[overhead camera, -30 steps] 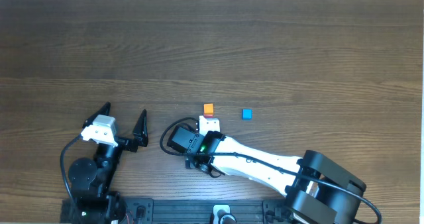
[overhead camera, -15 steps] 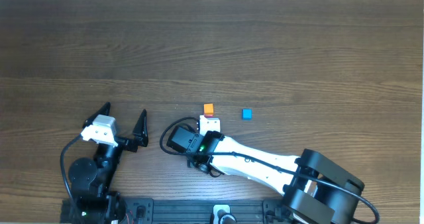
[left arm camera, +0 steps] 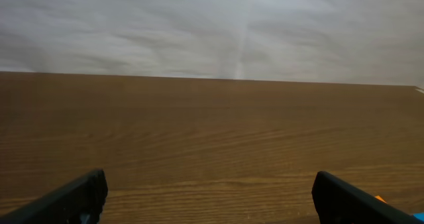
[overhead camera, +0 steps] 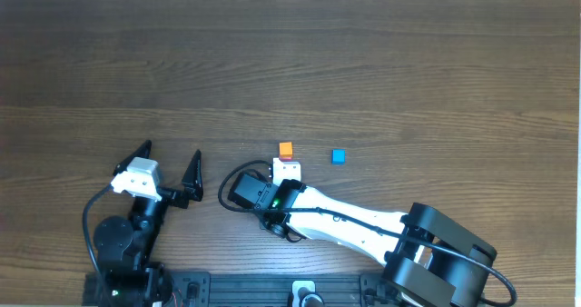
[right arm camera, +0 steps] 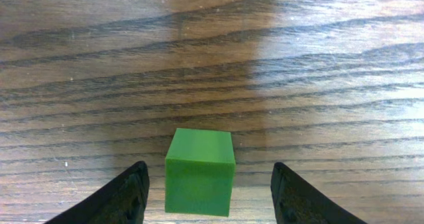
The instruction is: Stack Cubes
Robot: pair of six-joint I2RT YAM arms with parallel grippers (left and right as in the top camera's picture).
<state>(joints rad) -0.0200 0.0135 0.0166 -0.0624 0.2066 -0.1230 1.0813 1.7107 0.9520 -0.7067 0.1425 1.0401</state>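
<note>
A green cube [right arm camera: 199, 177] is seen lying flat on the brown wooden worktop [right arm camera: 318, 65]. It is set between the two fingers [right arm camera: 129, 194] of the right tool [right arm camera: 209, 167]. These fingers are about half open and closing. A gap is left on each side of the cube, so it is not touched by them. A dark shadow is cast on the wood past the cube.

From above, the right arm [overhead camera: 354, 223] is seen stretched from its base at the lower right across to the middle of the worktop. A small orange cube [overhead camera: 286, 149] is seen just past the end of that arm. A small blue cube [overhead camera: 339, 155] is set near the orange one, on its right side. The two are not touching.

The left tool [overhead camera: 170, 153] is held at the left side, close to its own base. It is well apart from all three cubes. Its two black fingers are spread wide. In the left wrist view, brown wood and a pale wall [left arm camera: 212, 25] are seen past them.
</note>
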